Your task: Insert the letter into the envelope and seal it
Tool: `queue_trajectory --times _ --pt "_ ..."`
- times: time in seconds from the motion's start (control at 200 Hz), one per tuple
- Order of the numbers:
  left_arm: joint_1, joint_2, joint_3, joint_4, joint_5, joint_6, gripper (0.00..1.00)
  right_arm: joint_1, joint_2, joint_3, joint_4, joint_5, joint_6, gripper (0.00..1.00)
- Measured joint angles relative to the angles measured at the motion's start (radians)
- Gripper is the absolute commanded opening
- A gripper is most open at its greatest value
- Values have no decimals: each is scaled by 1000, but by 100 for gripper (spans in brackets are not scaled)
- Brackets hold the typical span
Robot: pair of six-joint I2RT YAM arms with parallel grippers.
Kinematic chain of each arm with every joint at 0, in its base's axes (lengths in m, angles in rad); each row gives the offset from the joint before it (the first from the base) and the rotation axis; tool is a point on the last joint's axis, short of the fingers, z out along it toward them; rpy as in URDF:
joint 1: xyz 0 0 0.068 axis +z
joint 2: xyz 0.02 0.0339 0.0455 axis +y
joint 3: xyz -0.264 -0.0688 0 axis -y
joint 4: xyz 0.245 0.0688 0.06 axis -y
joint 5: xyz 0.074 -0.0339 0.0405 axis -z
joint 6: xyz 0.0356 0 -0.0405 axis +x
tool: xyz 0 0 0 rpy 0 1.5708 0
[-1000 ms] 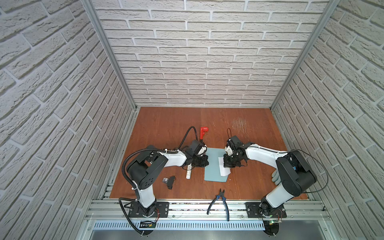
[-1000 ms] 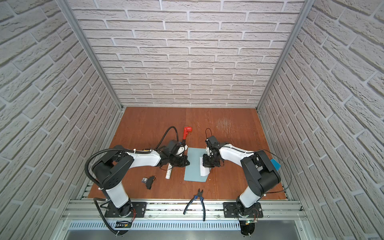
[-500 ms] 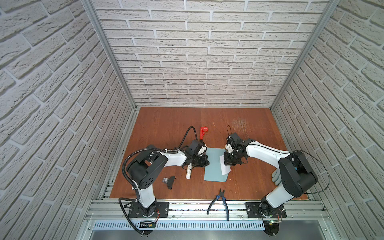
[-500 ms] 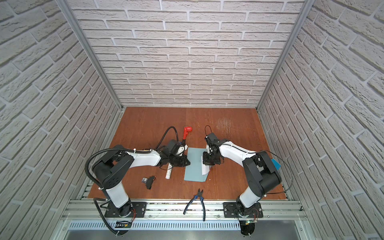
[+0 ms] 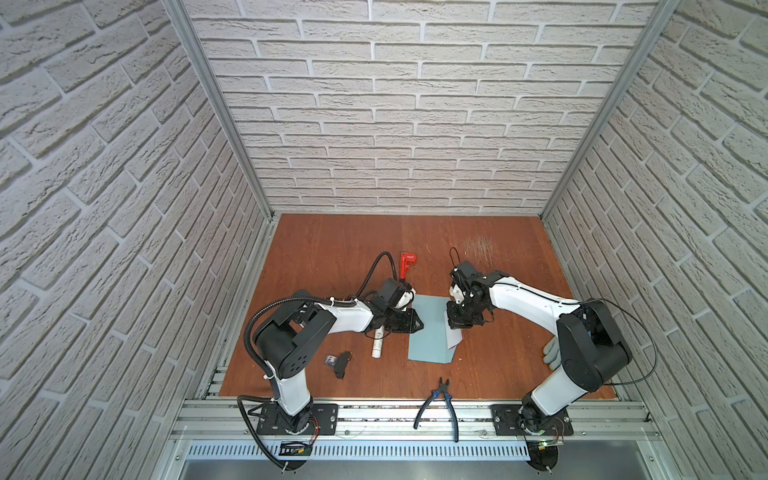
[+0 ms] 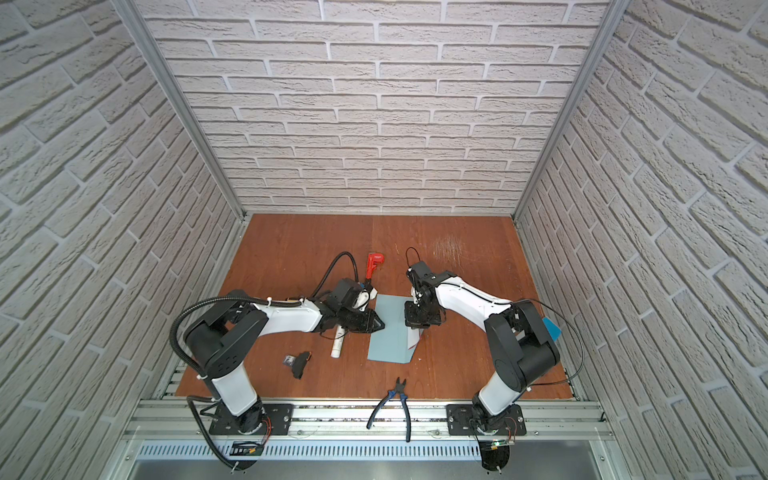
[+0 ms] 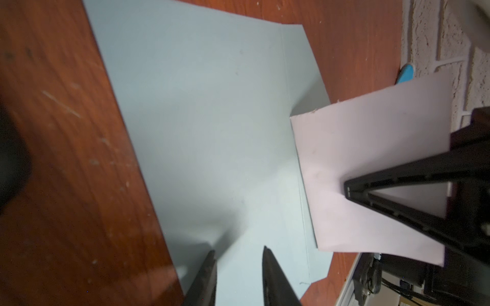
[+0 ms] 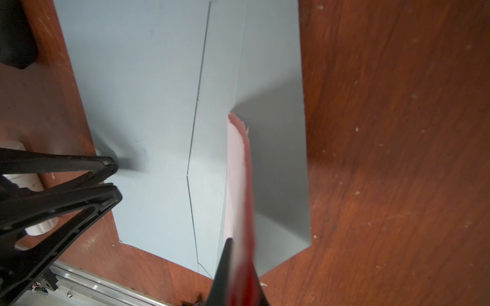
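Reddish-brown wood makes up the surface (image 5: 332,257), scuffed pale in spots. Near its middle lies the envelope (image 5: 428,328), the biggest flat item. It is light blue-grey and lies flat in both top views (image 6: 386,332), with its flap spread out toward the right arm's side.

The letter (image 5: 454,338) is at the envelope's right side. It is held tilted up off the paper, and its pale pink-white face shows in the left wrist view (image 7: 371,159). Seen edge-on from the right wrist (image 8: 236,185), it shows a red border. One edge meets the envelope close to the fold by the flap, but whether it has gone into the pocket cannot be told.

The right pincer (image 5: 459,322) is pressed together on the letter, pinching it with one black finger (image 7: 384,182) flat on its face. The left pincer (image 5: 417,324) is low at the envelope's left edge. Its fingers are spread, with only bare paper showing between them (image 7: 238,254). Whether the tips touch the paper is unclear.

Blue-handled pliers (image 5: 440,399) lie at the front edge, partly over the metal rail. A grey glove (image 5: 552,353) peeks out beside the right arm's base. A white glue stick (image 5: 377,345) lies just left of the envelope, under the left arm. A red wrench (image 5: 406,264) sits behind the left arm's wrist. A small black part (image 5: 343,363) rests near the left arm's base.
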Motion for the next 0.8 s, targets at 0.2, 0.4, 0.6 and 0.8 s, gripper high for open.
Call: queue_trajectory --times 0.2,0.4,0.6,0.8 --pt "8 0 -1 0 1 0 29 6 45 33 -7 -10 -8 6" --pt "13 0 -2 1 5 0 29 12 61 50 -15 -14 -11 6" --pt "21 0 -6 8 13 0 31 12 58 51 -16 -16 -11 7" --pt "23 0 -7 16 21 0 35 12 42 51 -16 -33 -7 6"
